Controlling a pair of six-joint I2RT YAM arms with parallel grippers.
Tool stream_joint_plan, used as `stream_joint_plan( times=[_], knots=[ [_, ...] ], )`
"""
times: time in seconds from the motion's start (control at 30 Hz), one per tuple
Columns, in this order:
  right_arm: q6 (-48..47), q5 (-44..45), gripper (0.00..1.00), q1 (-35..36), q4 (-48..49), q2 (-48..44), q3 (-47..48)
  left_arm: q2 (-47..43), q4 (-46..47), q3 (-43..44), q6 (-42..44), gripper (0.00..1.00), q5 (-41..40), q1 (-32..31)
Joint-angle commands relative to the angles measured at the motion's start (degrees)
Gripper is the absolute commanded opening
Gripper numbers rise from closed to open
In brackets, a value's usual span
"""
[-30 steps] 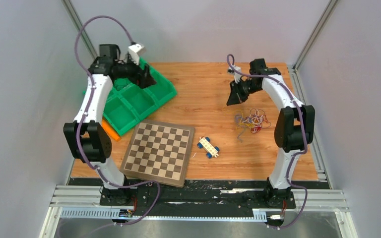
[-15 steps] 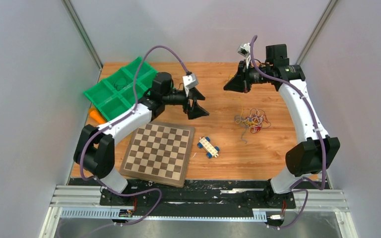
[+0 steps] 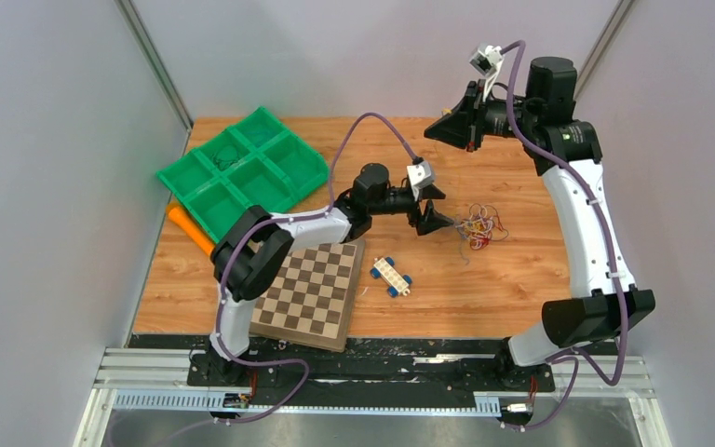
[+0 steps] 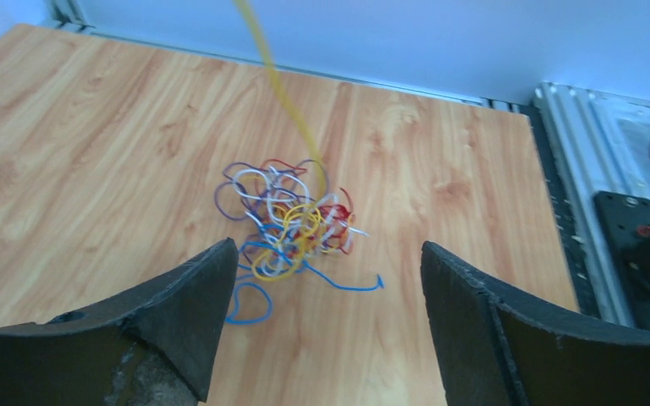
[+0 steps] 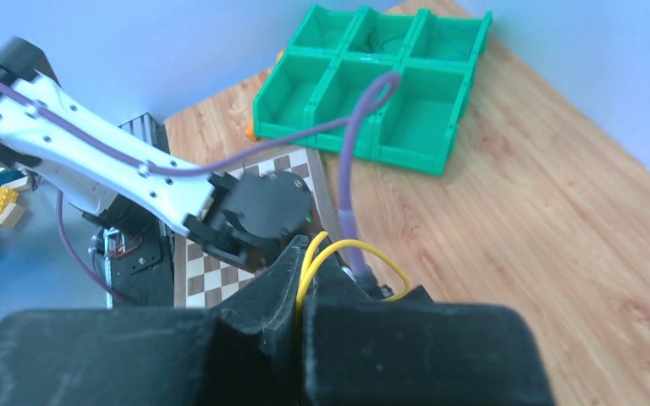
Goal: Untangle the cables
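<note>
Six-pocket green bin [image 5: 406, 156] sits aside; right gripper [image 5: 303, 258] pinches a yellow cable [image 5: 364, 249], left gripper [image 4: 326, 254] gapes

Multicolour cables [image 4: 292, 224] tangled in clump; yellow strand [image 4: 280, 85] stretched upward.

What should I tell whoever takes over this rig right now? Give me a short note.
Right gripper: shut on a yellow cable, raised above the far side of the table.
Left gripper: open, empty, raised near the clump.
The clump lies on the table; the yellow cable runs up from it.
Done: one strand lifted, not yet free.
Left: hold the clump down, pull the strands apart.
</note>
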Motion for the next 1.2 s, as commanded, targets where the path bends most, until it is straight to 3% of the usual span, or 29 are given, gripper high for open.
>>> stream_joint_plan(
  times=[0.0, 0.13, 0.3, 0.53, 0.7, 0.77, 0.87, 0.9, 1.0, 1.07, 1.17],
  knots=[
    [5.14, 1.99, 0.0, -0.21, 4.47, -1.93, 4.16, 5.04, 7.0, 6.45, -0.1, 0.84, -2.95, -0.65],
    [6.81, 2.29, 0.0, -1.1, 4.74, -1.27, 5.82, 7.79, 7.45, 8.17, 0.75, 0.74, -3.55, -1.74],
    [9.5, -0.17, 0.0, -4.5, 4.72, -1.3, 5.58, 9.91, 7.44, 9.82, 0.93, 0.51, -6.72, -1.93],
    [8.56, -2.48, 0.0, -13.03, 3.06, -2.62, -0.53, 9.48, 8.21, 12.35, -0.48, 0.01, -6.58, -1.89],
    [-4.71, 5.98, 0.0, -15.77, -4.37, -3.04, -5.5, 4.17, 6.09, 11.66, -2.6, 0.0, -4.46, -1.5],
    [-10.71, 9.83, 0.16, -15.84, -6.46, -3.4, -10.59, 0.81, 3.56, 11.01, -4.08, 0.0, -4.31, -0.9],
    [-18.85, 11.72, 0.64, -15.85, -7.63, -4.68, -21.35, -2.32, -4.87, 12.2, -7.86, 0.0, -5.07, 0.74],
    [-21.59, 12.05, 0.72, -15.81, -7.48, -5.06, -24.74, -3.13, -7.15, 14.11, -8.64, 0.0, -5.44, 1.13],
    [-24.1, 15.23, 0.78, -14.75, -0.01, -5.48, -34.68, -2.85, -16.43, 18.56, -11.59, 0.0, -5.43, 2.45],
    [-21.51, 18.44, 0.79, -12.9, 8.67, -3.98, -39.78, -2.43, -16.32, 19.05, -14.13, 0.0, -4.16, 2.78],
    [-19.25, 21.77, 0.78, -9.4, 15.3, 3.39, -39.69, -2.6, -16.82, 19.37, -16.41, 0.0, -3.31, 2.95]
  ],
)
